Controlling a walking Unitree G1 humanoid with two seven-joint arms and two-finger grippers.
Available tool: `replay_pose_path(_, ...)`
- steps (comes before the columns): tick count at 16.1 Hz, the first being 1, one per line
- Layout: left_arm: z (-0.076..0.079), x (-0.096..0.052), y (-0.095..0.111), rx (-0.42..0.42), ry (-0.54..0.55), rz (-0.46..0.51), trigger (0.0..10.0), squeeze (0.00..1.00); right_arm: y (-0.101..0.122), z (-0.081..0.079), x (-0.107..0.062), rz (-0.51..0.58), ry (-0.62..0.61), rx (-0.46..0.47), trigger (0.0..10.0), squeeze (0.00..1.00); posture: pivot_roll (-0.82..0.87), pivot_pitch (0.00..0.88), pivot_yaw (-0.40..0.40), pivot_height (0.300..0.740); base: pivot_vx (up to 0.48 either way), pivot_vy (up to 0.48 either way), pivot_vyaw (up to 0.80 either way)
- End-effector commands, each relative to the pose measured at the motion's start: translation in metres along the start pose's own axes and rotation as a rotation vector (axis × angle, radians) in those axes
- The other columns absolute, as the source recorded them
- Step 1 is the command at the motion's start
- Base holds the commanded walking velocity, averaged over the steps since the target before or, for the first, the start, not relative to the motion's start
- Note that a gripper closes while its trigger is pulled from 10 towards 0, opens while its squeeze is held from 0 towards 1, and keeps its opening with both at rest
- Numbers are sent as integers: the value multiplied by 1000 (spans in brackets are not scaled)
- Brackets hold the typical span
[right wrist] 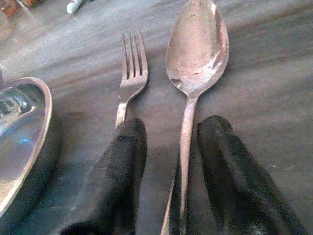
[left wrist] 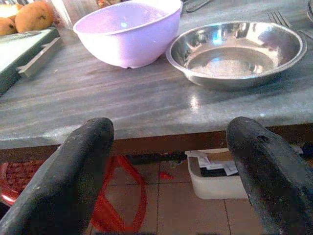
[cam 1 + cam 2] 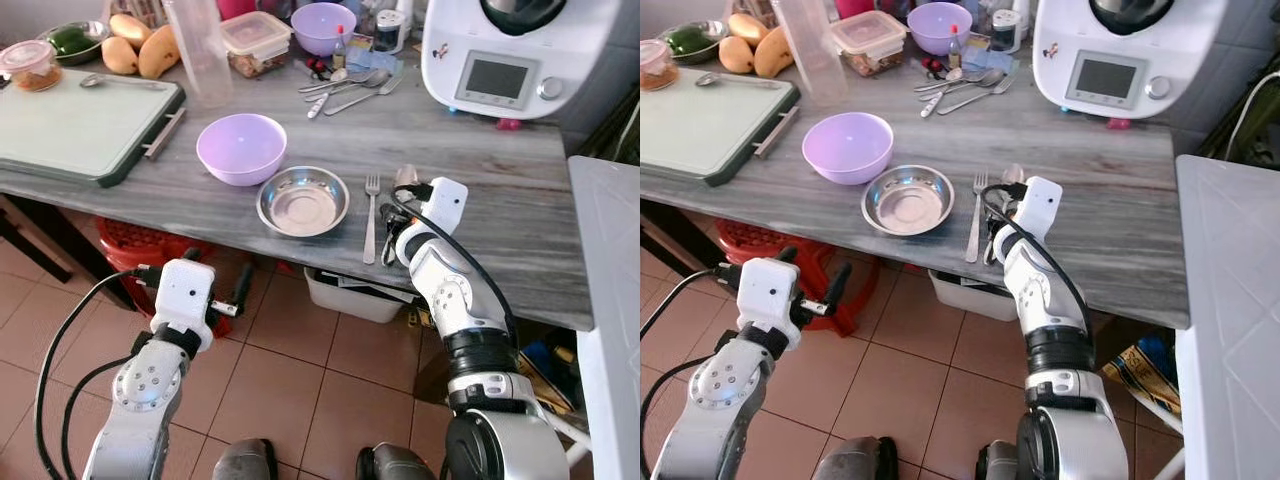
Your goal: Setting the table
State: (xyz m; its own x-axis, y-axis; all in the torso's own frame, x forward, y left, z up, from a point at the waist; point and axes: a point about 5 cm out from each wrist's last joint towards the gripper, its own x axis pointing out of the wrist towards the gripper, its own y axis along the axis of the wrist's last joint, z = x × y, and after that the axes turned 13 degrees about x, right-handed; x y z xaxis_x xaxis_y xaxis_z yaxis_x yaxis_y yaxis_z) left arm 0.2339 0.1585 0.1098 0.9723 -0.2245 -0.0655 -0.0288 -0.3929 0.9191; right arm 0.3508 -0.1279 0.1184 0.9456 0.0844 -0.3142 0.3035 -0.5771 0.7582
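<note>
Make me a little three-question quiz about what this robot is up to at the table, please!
1. True or false: the fork lies between the steel bowl and the spoon.
2. Which gripper is at the spoon's handle? A) left gripper B) right gripper
3. Fill in: the lilac bowl nearest the steel bowl stands on the ____ countertop.

Key:
1. True; the three lie side by side.
2. B; its fingers straddle the handle, not closed on it. The left gripper hangs open in front of the counter edge.
3. Grey.
</note>
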Motion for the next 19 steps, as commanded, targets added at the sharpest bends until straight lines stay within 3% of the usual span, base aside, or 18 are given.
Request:
replay_pose_path(1,1,1,-1,4,1,-4,10000,0,-22,26,-3,-95,-111,8,10000,1000,92,85,25,740,0,0,0)
replay_pose_path(5,2,4,-1,-3,9,5,10000,0,-10,30,-6,-48,-119,-9,10000,1000,82,69,20,740,0,0,0)
replay_pose_path(10,3,8,2,-21,19,28,10000,0,12,20,-14,131,-45,-76,10000,1000,73,49,21,740,0,0,0)
replay_pose_path(11,4,11,3,-26,26,40,10000,0,20,14,-17,216,-15,-133,10000,1000,69,35,19,740,0,0,0)
replay_pose_path(14,4,17,6,-31,44,58,10000,0,27,9,-22,285,15,-197,10000,1000,63,24,14,740,0,0,0)
replay_pose_path(15,3,20,9,-42,62,74,10000,0,33,6,-30,349,39,-268,10000,1000,57,30,6,740,0,0,0)
replay_pose_path(19,7,19,7,-67,98,71,10000,0,28,13,-54,411,72,-427,10000,1000,36,27,-7,740,0,0,0)
